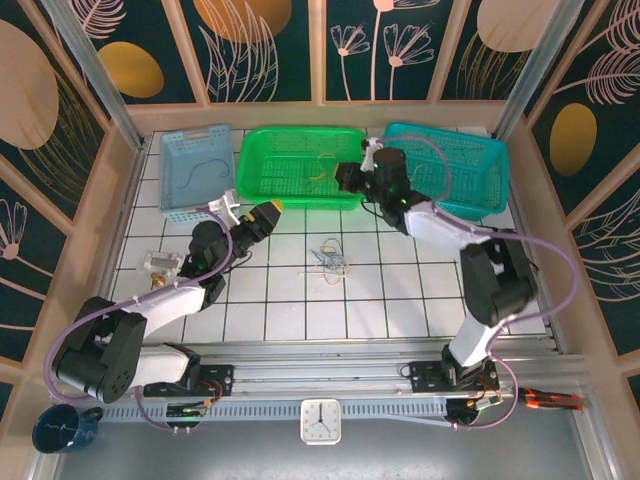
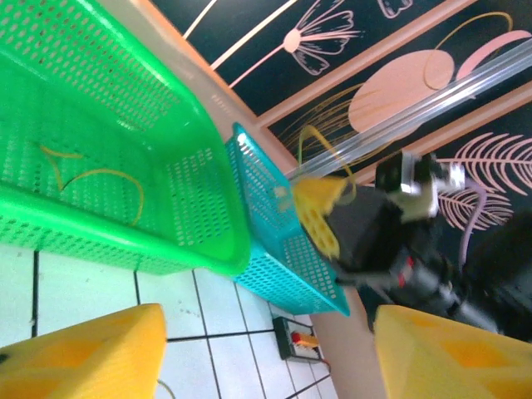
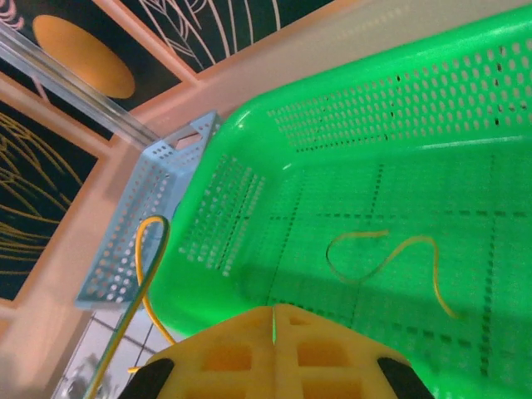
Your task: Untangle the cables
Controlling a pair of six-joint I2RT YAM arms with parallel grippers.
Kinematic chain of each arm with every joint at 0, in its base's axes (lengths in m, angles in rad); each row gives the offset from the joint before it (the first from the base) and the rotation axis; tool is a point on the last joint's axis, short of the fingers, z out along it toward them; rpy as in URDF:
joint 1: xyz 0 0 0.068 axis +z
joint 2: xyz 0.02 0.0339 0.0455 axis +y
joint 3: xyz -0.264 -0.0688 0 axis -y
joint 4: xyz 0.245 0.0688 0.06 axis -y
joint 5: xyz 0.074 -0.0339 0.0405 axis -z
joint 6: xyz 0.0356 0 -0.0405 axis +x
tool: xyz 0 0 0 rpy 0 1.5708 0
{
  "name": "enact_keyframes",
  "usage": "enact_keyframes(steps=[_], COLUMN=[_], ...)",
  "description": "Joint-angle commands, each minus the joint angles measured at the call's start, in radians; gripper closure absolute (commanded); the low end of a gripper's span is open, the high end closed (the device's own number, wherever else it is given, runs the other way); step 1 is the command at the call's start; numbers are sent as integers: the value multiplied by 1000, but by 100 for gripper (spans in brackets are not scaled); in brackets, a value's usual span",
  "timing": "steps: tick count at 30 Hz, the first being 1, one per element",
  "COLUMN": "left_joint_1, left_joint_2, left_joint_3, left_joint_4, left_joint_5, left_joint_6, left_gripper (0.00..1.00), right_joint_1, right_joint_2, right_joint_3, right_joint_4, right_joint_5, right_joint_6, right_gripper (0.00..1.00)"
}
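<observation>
Just nearside of the green basket [image 1: 300,150], on the white-tiled table [image 1: 400,290], lies the tangle of cables [image 1: 330,258]. It is a clump of thin looped wires, and neither gripper touches it.

The top view gives the layout. A light blue basket [image 1: 197,170] sits against the green basket's left end, with a dark cable [image 1: 200,165] in it. A teal basket [image 1: 455,165] sits against the right end.

The wrist views add finger detail. In the right wrist view the right gripper [image 3: 273,337] hangs above the green basket's floor. Its yellow fingers are pressed flat together, clenched on a tan-gold cable [image 3: 154,219]. That cable arcs up and trails off toward the light blue basket. A loose gold cable [image 3: 413,240] lies curled on the green basket's floor, apart from the fingers.

In the left wrist view the left gripper [image 2: 266,357] has its yellow fingers [image 2: 83,353] spread wide, with nothing between them and nothing touched. It faces the green basket's front wall, with the right gripper and its gold loop beyond. From the top, the left gripper is just nearside of the green basket's left corner.
</observation>
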Motion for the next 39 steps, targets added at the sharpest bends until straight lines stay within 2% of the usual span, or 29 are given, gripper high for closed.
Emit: enact_keyframes(steps=[1,3,5,6,7,10,17,24,32,39], left_joint_1=[4,3,3,3,3,3,4,3,4,23], left_joint_2=[-27,-35,-41,-44,-46,-54,-61,-44,-27,-31], left_joint_3=[-17,-20,-22,-23,-22,-24,-37,-37,-22,-15], left_joint_4=[-32,-44,-61,-70,-80,-105,-122,-138,-203,-277], left_joint_5=[-5,-1,1,2,3,-3,-24,-40,-56,-83], left_joint_6=[29,37,50,56,61,71,83,82,81,86], left_gripper=[24,19,13,5,1,1,1,1,1,1], right_joint_1=[0,-2,-7,-12,-14,-18,-16,12,186,322], right_joint_2=[123,205,277,307,331,339,174,-73,-233,-260], right_joint_3=[139,227,309,348,376,386,237,-5,-175,-256], right_joint_4=[-55,-89,-123,-140,-152,-148,-110,-118,-277,-357], right_joint_5=[3,24,34,29,25,19,7,25,160,173], right_joint_6=[-32,-37,-39,-39,-38,-35,-48,-88,-217,-268], right_gripper=[100,99,79,68,61,54,54,54,54,54])
